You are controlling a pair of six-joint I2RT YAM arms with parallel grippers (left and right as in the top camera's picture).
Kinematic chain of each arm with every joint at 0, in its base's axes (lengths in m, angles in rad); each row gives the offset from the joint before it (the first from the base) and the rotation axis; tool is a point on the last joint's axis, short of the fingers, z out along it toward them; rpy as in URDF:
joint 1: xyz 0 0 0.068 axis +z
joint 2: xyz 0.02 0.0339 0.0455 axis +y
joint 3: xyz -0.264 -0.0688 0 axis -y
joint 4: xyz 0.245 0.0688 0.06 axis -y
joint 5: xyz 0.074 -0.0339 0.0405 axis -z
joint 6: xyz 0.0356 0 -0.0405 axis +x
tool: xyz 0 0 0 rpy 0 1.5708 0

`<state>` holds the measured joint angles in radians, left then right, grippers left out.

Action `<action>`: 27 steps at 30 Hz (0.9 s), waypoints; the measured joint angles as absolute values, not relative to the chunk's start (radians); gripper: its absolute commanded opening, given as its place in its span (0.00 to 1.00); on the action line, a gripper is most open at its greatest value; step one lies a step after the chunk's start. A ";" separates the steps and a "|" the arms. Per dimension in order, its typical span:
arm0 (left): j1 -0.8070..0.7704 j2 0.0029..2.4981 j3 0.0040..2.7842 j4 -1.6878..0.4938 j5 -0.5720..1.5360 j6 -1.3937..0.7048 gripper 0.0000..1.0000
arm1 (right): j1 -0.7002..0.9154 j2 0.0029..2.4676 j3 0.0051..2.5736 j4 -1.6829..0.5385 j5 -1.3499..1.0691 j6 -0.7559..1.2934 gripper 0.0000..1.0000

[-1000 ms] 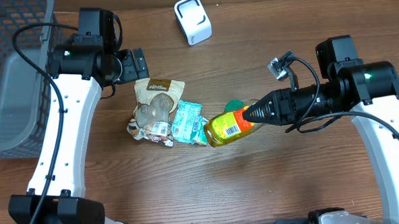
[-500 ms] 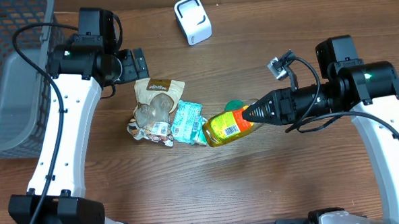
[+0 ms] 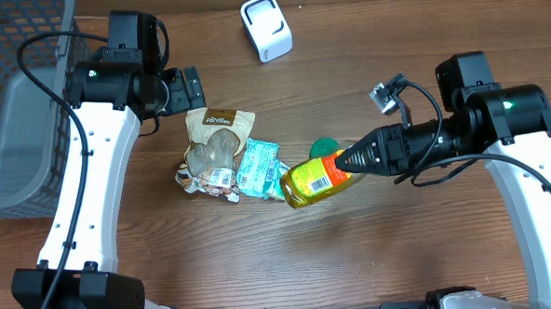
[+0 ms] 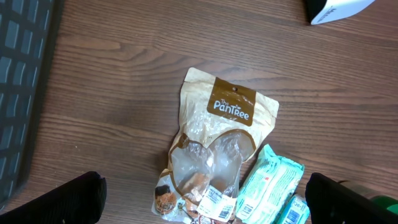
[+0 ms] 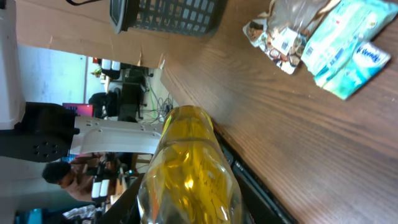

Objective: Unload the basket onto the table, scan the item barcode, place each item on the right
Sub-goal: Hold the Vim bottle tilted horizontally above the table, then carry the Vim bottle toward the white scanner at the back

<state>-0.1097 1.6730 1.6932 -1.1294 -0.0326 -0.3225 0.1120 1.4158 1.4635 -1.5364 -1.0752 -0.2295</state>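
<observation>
Bright, even light from above falls on the wooden bench (image 3: pixel 262 267), leaving only soft, short shadows. The overhead view is sharp throughout. In the left wrist view the dark fingers (image 4: pixel 68 198) at the lower corners are blurred. In the right wrist view the near bottle (image 5: pixel 189 174) is out of focus, glowing yellow with glare spots, and the room behind looks washed pale.

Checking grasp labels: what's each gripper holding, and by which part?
Right gripper holds the yellow bottle by its end nearest the arm. Left gripper is open, holding nothing.
</observation>
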 measured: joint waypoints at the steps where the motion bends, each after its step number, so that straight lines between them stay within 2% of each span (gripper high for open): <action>1: -0.110 1.673 1.693 -1.130 -0.033 -0.323 1.00 | 0.112 1.416 1.464 -1.545 -1.076 -0.229 0.12; 7: -0.110 1.673 1.693 -1.129 -0.033 -0.323 1.00 | 0.112 1.416 1.464 -1.547 -1.077 -0.229 0.13; 13: -0.110 1.673 1.693 -1.130 -0.033 -0.323 1.00 | 0.113 1.416 1.464 -1.440 -1.058 -0.188 0.15; 19: -0.110 1.673 1.693 -1.130 -0.032 -0.323 1.00 | 0.123 1.436 1.474 -1.241 -0.833 0.041 0.15; 22: -0.110 1.673 1.693 -1.130 -0.033 -0.323 1.00 | 0.145 1.488 1.541 -1.256 -0.726 0.107 0.15; 27: -0.110 1.673 1.693 -1.130 -0.033 -0.323 1.00 | 0.231 1.647 1.827 -1.343 -0.540 0.157 0.15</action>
